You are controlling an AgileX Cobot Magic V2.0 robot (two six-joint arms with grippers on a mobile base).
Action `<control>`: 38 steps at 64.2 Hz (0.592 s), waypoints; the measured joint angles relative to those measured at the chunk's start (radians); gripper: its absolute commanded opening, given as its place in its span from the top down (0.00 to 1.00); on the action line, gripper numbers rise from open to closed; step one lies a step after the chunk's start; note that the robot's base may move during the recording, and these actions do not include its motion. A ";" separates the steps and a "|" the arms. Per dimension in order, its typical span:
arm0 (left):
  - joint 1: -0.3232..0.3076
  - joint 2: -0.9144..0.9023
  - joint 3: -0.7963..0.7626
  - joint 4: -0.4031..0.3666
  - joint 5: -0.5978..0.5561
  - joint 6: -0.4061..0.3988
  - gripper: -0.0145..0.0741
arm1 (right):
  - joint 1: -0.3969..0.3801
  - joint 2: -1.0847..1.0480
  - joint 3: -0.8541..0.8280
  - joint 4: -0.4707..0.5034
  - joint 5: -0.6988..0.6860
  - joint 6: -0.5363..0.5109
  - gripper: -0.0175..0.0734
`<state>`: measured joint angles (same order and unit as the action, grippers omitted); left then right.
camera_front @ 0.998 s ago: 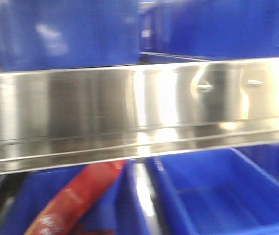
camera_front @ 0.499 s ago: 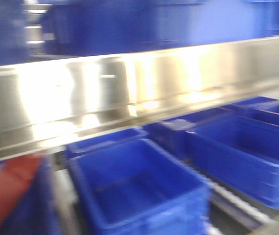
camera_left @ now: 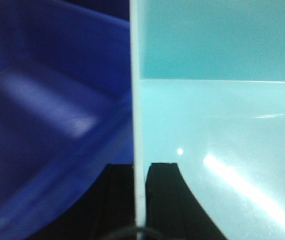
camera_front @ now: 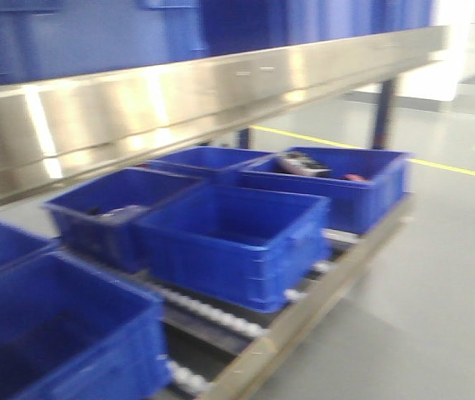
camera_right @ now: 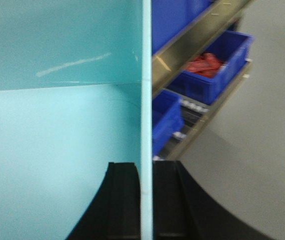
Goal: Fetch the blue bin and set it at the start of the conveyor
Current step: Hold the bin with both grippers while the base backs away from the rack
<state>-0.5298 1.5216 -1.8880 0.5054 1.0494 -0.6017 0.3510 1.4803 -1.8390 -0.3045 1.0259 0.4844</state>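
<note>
**Steel rack and grey floor ahead, bin carried between both hands**

A grey floor (camera_front: 437,275) runs beside a rack whose shiny steel rail (camera_front: 179,100) crosses above dark blue crates (camera_front: 237,242) on rollers. No black belt or red frame shows in any view, so I cannot tell which way the conveyor start lies.

The blue bin (camera_left: 222,150) is off the rack and hangs between the two arms. The left hand (camera_left: 141,175) pinches one side wall, one finger inside and one outside, with the pale tub floor to its right. The right hand (camera_right: 146,172) pinches the opposite wall the same way, with the tub floor to its left. Neither arm is nearer, since both grip it.

The opening seems to face up toward the wrists, so the bin looks level. It spans side to side between the hands; whether that span is its long axis I cannot tell
</note>
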 measured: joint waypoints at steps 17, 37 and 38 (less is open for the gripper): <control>0.000 0.000 0.000 0.000 0.000 0.000 0.96 | 0.000 0.000 0.000 0.000 0.000 0.000 0.98; 0.000 0.000 0.000 0.000 -0.002 0.000 0.96 | 0.000 0.000 0.000 0.000 0.000 0.000 0.98; 0.000 0.000 0.000 0.000 -0.002 0.000 0.96 | 0.000 0.000 0.000 0.000 0.000 0.000 0.98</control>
<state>-0.5298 1.5216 -1.8880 0.5054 1.0473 -0.6017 0.3510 1.4803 -1.8390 -0.3045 1.0259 0.4844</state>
